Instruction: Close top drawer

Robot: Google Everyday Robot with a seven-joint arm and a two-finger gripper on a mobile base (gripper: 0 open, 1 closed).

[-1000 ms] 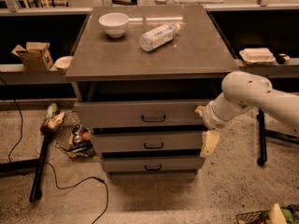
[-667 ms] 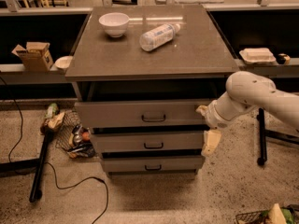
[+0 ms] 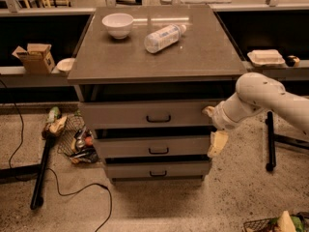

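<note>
Beneath the flat gray-brown top [image 3: 203,57] of a three-drawer cabinet, the wide, shallow gray top drawer [image 3: 120,114], standing out ahead of the two narrower fronts below it. At the drawer's right end, the white robot arm [image 3: 270,98] and its two-finger gripper [image 3: 213,128], cream fingers [image 3: 217,144] spread and empty, the upper tip at, or perhaps just shy of, the front's edge. Probably stiff, light and free-running: best shut with a flat push on the plain front near the small dark wire handle [image 3: 159,118], not at the corner, to avoid skewing.
</note>
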